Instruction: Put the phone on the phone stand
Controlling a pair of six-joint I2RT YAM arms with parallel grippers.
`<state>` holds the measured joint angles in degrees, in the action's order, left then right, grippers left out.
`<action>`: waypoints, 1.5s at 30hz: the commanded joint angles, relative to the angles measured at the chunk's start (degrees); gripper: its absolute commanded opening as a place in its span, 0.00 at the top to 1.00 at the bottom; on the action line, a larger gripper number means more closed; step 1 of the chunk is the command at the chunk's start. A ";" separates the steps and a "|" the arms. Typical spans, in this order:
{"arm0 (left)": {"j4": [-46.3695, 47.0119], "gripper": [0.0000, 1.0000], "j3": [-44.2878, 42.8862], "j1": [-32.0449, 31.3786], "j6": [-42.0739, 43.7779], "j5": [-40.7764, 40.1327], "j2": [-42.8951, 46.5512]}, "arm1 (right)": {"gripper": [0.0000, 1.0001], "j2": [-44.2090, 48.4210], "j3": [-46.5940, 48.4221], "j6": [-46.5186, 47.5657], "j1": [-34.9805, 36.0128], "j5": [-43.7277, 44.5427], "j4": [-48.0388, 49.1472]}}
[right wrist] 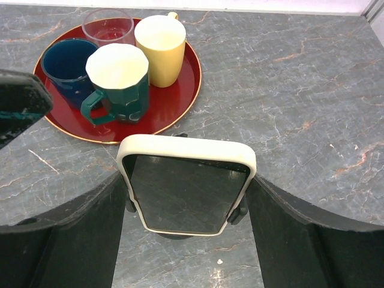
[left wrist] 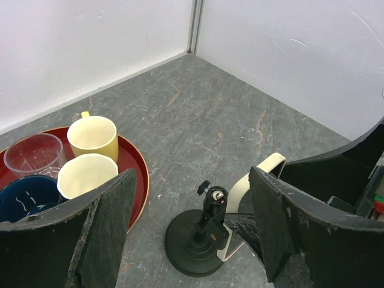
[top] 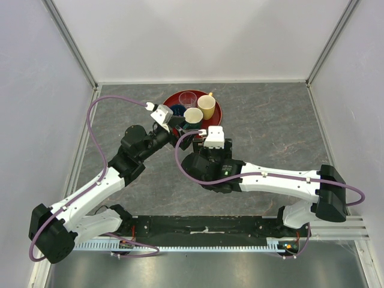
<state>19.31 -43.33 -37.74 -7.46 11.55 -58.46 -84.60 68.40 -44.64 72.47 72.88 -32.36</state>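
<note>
The phone (right wrist: pixel 187 186) stands upright, dark screen facing my right wrist camera, with a cream rim. The black side clamps of the phone stand (right wrist: pixel 237 215) hug its lower edges. My right gripper (right wrist: pixel 186 180) is shut on the phone, one finger against each side. From the left wrist view I see the phone stand (left wrist: pixel 198 240) from behind: round disc base, ball-joint post, and the phone's cream edge (left wrist: pixel 259 173) beyond it. My left gripper (left wrist: pixel 192 174) hangs open to the left of the stand, touching nothing. In the top view the right wrist (top: pixel 214 138) hides both phone and stand.
A round red tray (top: pixel 216 111) sits just behind the stand, holding a yellow cup (right wrist: pixel 160 45), a green mug (right wrist: pixel 120 84), a blue cup (right wrist: pixel 65 63) and a clear glass (right wrist: pixel 108 25). White walls close in the back and both sides.
</note>
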 commanded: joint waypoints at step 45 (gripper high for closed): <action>1.43 0.19 -1.76 -1.29 -0.97 0.23 -0.08 | 1.00 3.22 -1.96 38.66 -46.36 -36.84 48.53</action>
<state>19.31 -43.33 -38.65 -7.46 11.64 -58.52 -80.55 60.20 -7.81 28.01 40.23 2.55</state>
